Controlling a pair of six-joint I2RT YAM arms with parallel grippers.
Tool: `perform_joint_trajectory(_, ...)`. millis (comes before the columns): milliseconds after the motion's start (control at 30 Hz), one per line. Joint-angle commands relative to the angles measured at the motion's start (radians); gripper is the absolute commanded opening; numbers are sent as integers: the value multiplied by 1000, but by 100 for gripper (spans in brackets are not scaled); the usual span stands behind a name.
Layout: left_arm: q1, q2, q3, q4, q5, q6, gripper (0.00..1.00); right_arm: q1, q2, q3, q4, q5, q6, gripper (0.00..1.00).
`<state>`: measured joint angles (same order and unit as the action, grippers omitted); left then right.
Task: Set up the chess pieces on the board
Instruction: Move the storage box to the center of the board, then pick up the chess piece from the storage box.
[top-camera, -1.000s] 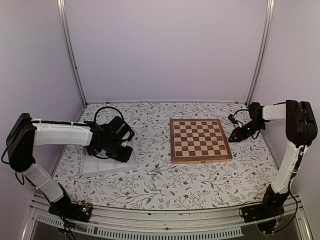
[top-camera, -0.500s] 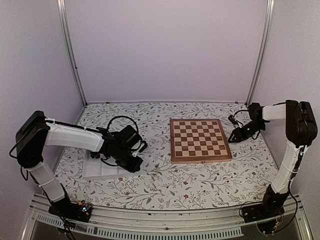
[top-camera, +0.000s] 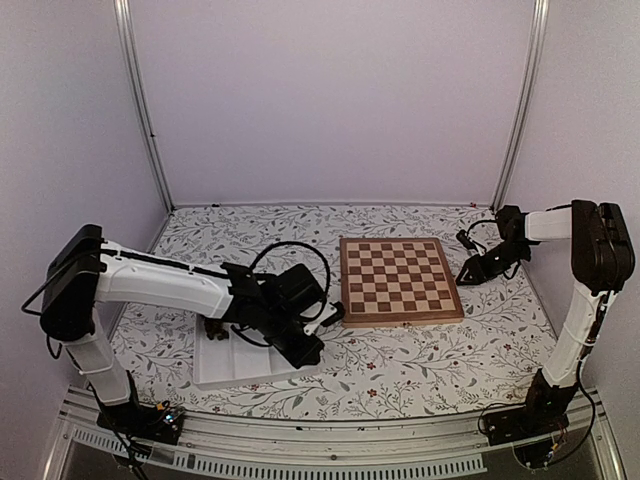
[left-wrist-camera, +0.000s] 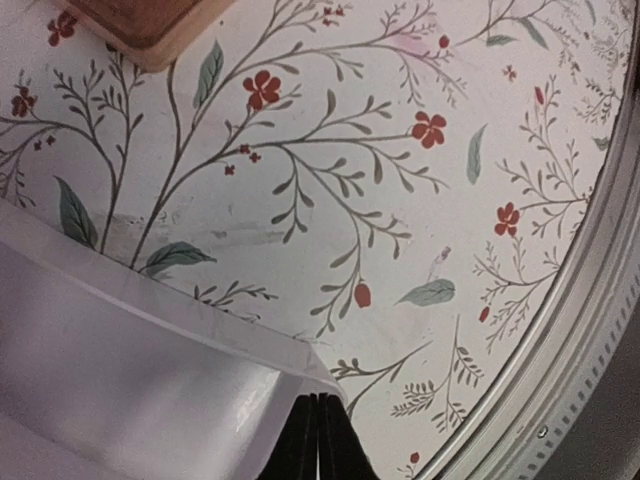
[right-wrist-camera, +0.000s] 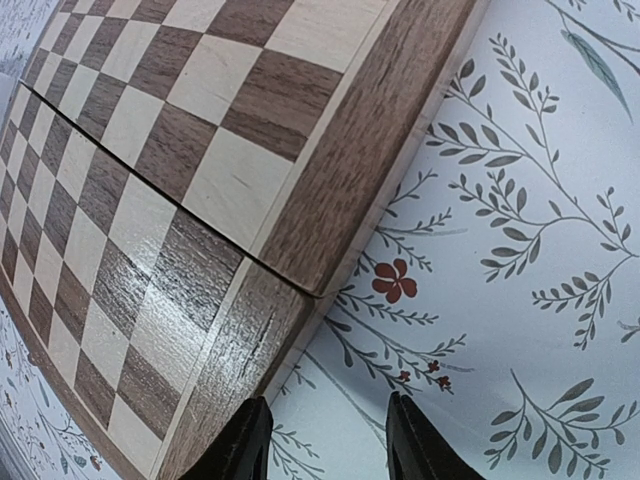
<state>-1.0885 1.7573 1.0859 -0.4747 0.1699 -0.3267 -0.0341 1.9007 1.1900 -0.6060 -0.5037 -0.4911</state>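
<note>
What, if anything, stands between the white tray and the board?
Nothing visible does. In the left wrist view only bare flowered cloth lies between the corner of the white tray and the corner of the board. The left gripper, shut, sits at that tray corner.

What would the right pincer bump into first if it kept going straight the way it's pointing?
Most likely the flowery tablecloth beside the wooden rim of the board: the open right pincer points down at that spot. Depth is hard to judge, so it might clip the rim's side instead.
</note>
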Motion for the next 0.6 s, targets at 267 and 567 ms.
perform_joint_trajectory(267, 192, -151, 206, -155, -352, 94, 49, 4, -103, 7, -30, -59, -61, 47)
perform_joint_trajectory(567, 435, -122, 178, -54, -194, 142, 45, 242, -273, 156, -105, -65, -123, 42)
